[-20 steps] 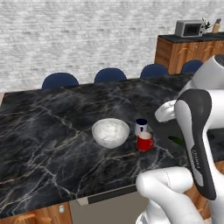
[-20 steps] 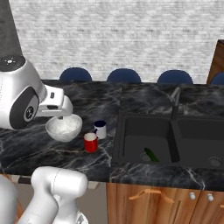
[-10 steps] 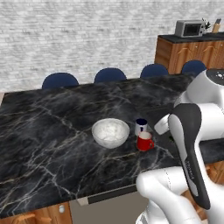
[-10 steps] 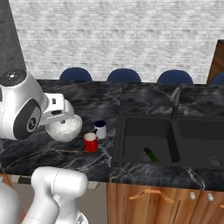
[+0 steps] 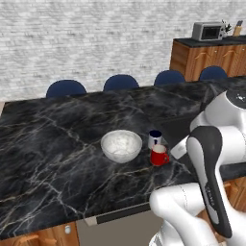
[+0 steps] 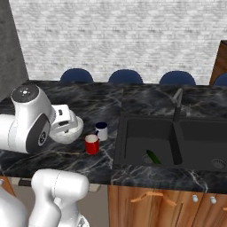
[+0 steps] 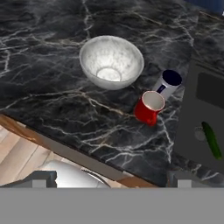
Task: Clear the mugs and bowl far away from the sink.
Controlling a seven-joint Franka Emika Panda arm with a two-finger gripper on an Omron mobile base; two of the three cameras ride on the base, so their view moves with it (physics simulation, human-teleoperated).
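A white speckled bowl [image 7: 111,61] sits on the black marble counter [image 7: 48,92]. To its right stand the glossy red mug [image 7: 149,107] and the white mug with a navy inside [image 7: 168,83], close together near the sink's edge. The matte-black sink [image 6: 173,137] with its slim faucet [image 6: 177,99] lies just right of them. My gripper [image 7: 111,180] hovers over the counter's front edge, looking down at the bowl and mugs, open, with its fingertips [image 7: 43,178] wide apart and nothing between them. In the right base view the hand hides part of the bowl [image 6: 75,131].
A green cucumber [image 6: 153,156] lies in the left basin. Blue chairs [image 5: 120,82] line the counter's far side. A microwave [image 5: 207,31] sits on a wooden cabinet at the back right. Dark marble stretches to the left of the bowl [image 5: 121,145].
The arm has swung and folded, bringing the hand lower and closer to the counter's front edge. The bowl and both mugs have not moved.
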